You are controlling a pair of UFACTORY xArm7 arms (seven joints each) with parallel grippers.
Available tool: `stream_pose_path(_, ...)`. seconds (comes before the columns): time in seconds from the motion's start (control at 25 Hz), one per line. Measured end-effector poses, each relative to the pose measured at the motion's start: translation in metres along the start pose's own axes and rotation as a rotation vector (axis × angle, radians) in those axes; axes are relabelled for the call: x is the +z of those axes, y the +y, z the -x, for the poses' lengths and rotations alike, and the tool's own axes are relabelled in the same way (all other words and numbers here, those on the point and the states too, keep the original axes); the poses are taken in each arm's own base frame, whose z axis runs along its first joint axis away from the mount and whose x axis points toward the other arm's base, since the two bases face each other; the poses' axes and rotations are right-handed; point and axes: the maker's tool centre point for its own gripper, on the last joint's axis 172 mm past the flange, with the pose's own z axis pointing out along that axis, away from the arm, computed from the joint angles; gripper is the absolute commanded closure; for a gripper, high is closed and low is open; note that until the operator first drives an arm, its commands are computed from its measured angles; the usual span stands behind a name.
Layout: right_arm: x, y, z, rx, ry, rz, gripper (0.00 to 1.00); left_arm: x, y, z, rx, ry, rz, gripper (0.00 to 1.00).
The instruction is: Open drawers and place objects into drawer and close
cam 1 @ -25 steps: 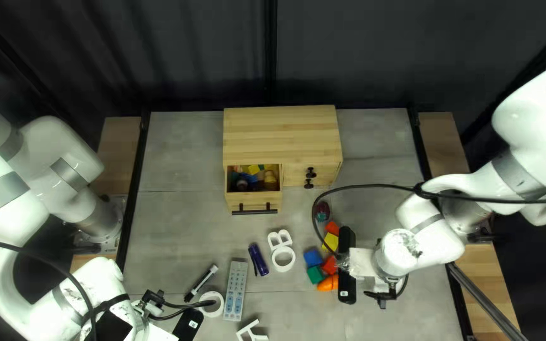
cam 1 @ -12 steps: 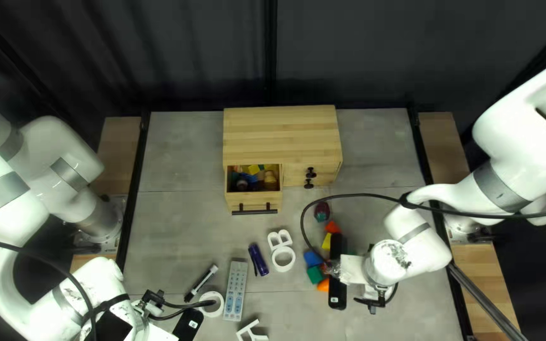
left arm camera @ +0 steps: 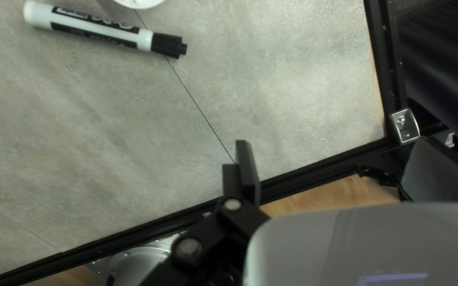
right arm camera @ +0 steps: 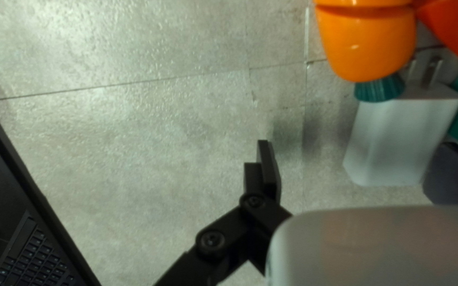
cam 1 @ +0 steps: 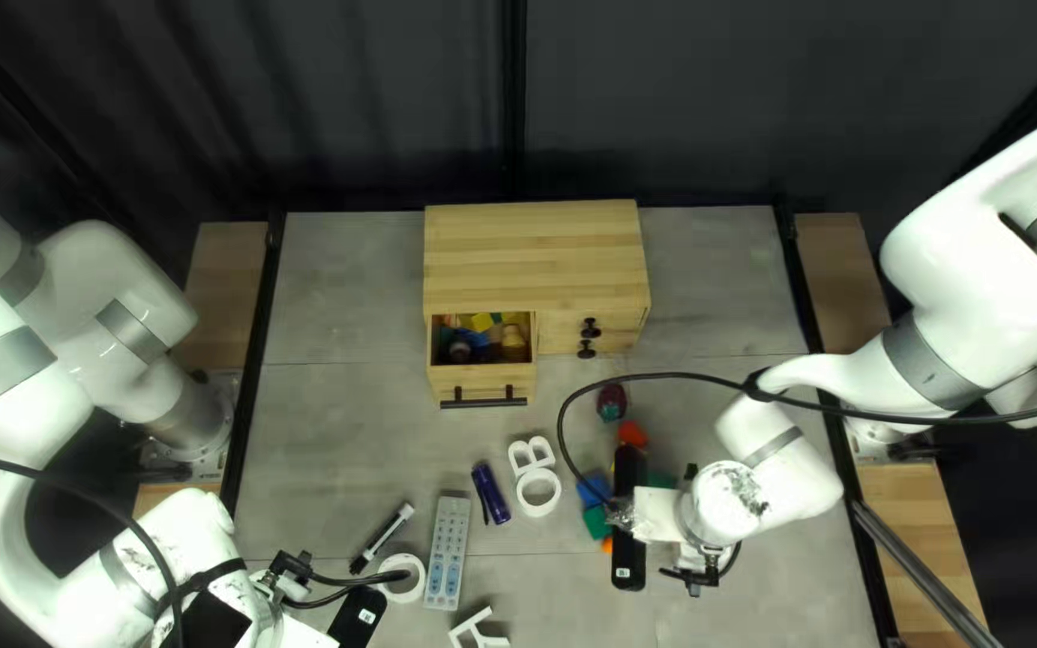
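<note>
Grey tabletop (cam 1: 339,444) beneath, left claw (cam 1: 359,615) and right claw (cam 1: 629,540) gape wide, a white plug (right arm camera: 393,143) between the latter's fingers (right arm camera: 271,175).

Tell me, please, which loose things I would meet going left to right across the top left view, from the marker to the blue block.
Marker → remote control → purple cylinder → white letter B → blue block

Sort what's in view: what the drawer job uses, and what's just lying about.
Drawer job:
wooden cabinet, its open drawer
probably the orange toy and white plug adapter, near the right gripper

Seemingly just lying about:
remote, marker, letter B
keyboard beyond the table's edge
</note>
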Motion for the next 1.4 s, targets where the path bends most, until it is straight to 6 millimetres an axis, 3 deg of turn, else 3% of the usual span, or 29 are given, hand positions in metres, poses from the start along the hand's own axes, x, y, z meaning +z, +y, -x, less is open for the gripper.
stream_pose_path(0.64, -0.029, -0.004, 0.001, 0.004, -0.016, 0.051, 0.96, 0.000, 0.000, 0.000, 0.000, 0.000, 0.000, 0.00)
stream_pose_path(0.76, -0.043, -0.006, 0.000, 0.000, -0.019, 0.067, 0.96, 0.000, 0.000, 0.000, 0.000, 0.000, 0.000, 0.00)
stream_pose_path(0.92, -0.081, 0.001, -0.009, -0.013, -0.016, 0.107, 0.96, 0.000, 0.000, 0.000, 0.000, 0.000, 0.000, 0.00)
stream_pose_path(1.16, -0.154, 0.033, -0.068, -0.081, 0.065, 0.201, 0.96, 0.000, 0.000, 0.000, 0.000, 0.000, 0.000, 0.00)
stream_pose_path(1.4, -0.192, 0.106, -0.146, -0.152, 0.148, 0.326, 0.96, 0.000, 0.000, 0.000, 0.000, 0.000, 0.000, 0.00)
